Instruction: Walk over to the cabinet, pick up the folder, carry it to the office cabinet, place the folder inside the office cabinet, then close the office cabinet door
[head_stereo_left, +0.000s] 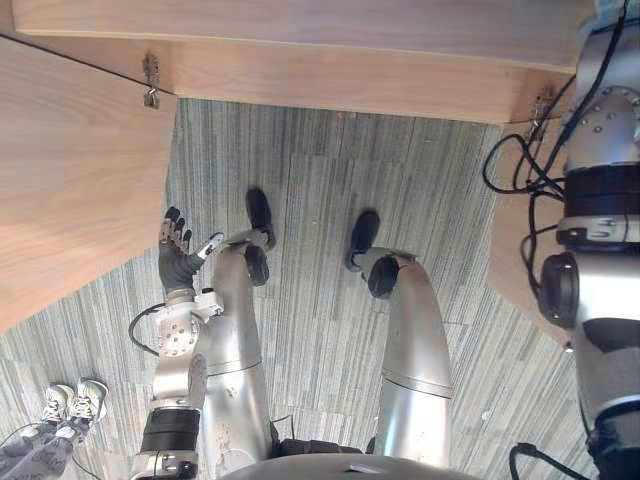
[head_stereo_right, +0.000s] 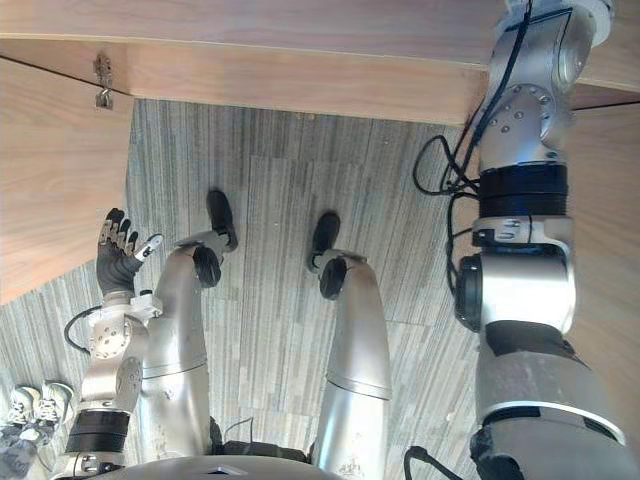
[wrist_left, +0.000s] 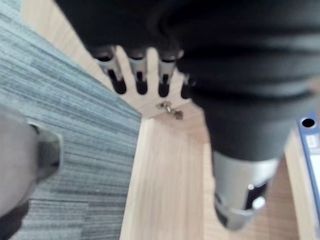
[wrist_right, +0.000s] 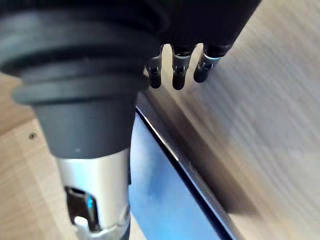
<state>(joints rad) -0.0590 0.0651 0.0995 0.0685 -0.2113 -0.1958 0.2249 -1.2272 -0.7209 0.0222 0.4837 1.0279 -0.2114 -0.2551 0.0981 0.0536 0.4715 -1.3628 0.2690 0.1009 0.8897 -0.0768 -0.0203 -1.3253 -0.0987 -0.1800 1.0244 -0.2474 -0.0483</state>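
Currently placing: blue folder (wrist_right: 160, 195) apparently inside light wooden office cabinet (head_stereo_left: 350, 70), beside right hand (wrist_right: 177, 72), fingers straight, unclamped. Left hand (head_stereo_left: 178, 255) lower left, fingers relaxed. Wooden door (head_stereo_left: 70, 170) upper left open; closing outstanding.

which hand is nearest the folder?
The right hand, right by the blue folder; the left hand hangs low beside the open door.

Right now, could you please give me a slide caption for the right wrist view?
Right hand, fingers straight, beside the blue folder and a wooden cabinet panel.
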